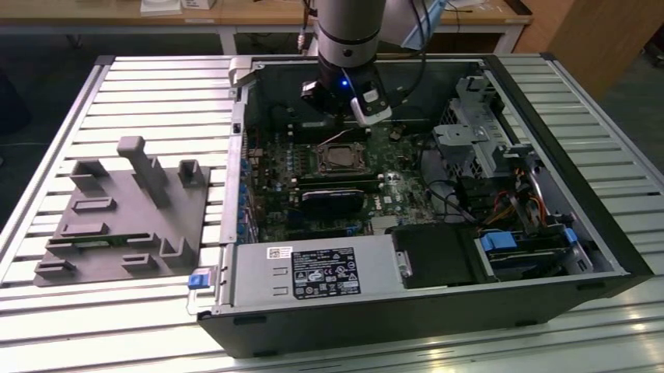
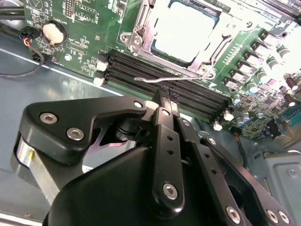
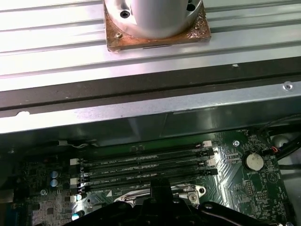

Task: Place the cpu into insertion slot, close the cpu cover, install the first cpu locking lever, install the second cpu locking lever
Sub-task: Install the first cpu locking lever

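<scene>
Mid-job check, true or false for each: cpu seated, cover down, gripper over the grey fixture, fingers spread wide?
The cpu lies in the insertion slot. True.
The cpu cover is down over the cpu. True.
The gripper hangs over the grey fixture. False: it is inside the case, at the memory slots.
The gripper is spread wide. False: it is shut, close to a thin wire lever.
</scene>
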`<action>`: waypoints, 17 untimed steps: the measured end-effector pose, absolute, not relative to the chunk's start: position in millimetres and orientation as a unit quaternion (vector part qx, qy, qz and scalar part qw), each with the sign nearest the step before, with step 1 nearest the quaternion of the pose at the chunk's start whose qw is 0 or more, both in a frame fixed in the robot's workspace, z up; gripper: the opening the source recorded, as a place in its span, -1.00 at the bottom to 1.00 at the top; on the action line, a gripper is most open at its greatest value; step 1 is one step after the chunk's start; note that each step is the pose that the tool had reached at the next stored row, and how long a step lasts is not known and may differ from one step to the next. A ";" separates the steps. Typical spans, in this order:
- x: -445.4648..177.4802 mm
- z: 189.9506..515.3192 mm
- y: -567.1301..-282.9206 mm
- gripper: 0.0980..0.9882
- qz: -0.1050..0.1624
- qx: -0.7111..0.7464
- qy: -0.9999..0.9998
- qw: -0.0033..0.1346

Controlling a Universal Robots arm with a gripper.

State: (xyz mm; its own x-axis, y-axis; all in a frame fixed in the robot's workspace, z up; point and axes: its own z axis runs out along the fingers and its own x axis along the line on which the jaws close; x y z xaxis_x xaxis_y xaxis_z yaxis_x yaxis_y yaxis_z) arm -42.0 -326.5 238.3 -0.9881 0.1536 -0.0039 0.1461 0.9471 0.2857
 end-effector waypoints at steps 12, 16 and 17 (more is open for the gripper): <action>-42.6 228.1 -326.3 -0.98 0.129 0.073 0.988 0.031; -42.8 224.4 -326.1 -0.98 0.122 0.072 0.989 0.036; -42.9 223.6 -326.1 -0.98 0.121 0.072 0.989 0.038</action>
State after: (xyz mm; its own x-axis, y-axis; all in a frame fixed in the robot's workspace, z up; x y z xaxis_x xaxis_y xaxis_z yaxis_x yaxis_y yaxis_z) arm -42.9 -326.1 223.6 -0.9867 0.1519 -0.0575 0.1336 0.9605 0.2441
